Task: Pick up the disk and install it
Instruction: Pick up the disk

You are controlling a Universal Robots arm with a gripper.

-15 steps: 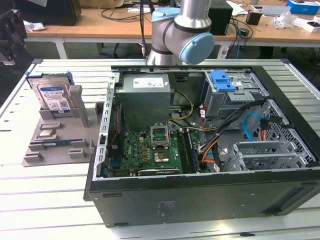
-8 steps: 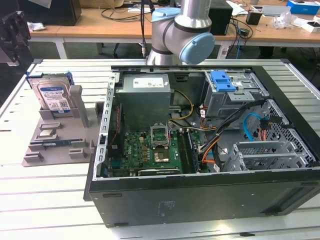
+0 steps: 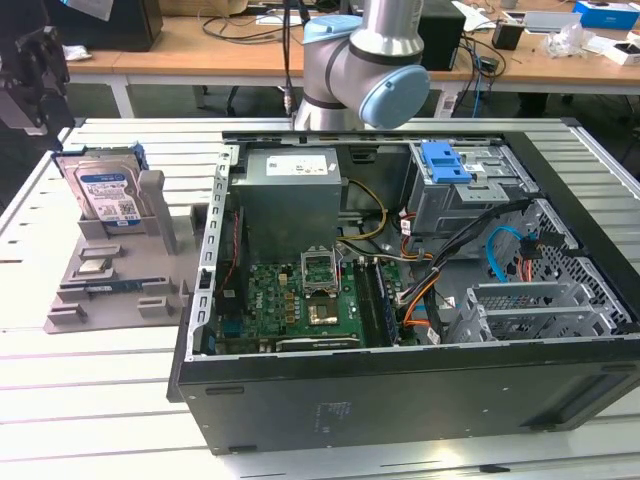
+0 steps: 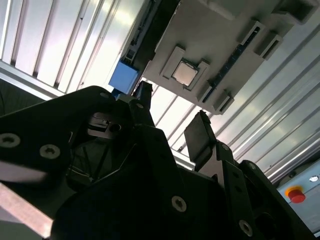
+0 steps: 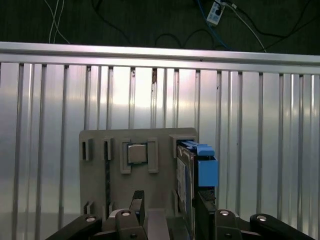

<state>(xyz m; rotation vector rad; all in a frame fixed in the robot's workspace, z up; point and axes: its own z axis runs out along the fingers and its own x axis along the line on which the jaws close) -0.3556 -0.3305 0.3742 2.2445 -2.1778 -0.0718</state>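
Hovering: gripper [image 5: 169, 214] over the grey holder [image 3: 100, 300]; fingers [image 5: 136, 204] spread, nothing between them.
Disk [image 3: 105, 192]: on edge in the holder's slot, below the gripper, nearer one finger; blue rails [image 5: 206, 167] uppermost.
Axis: thin way across the finger gap, apparently.
Surface: ribbed metal table [image 3: 100, 400].
Room: open computer case [image 3: 350, 400] at the exterior view's right; desks [image 3: 180, 55] behind.
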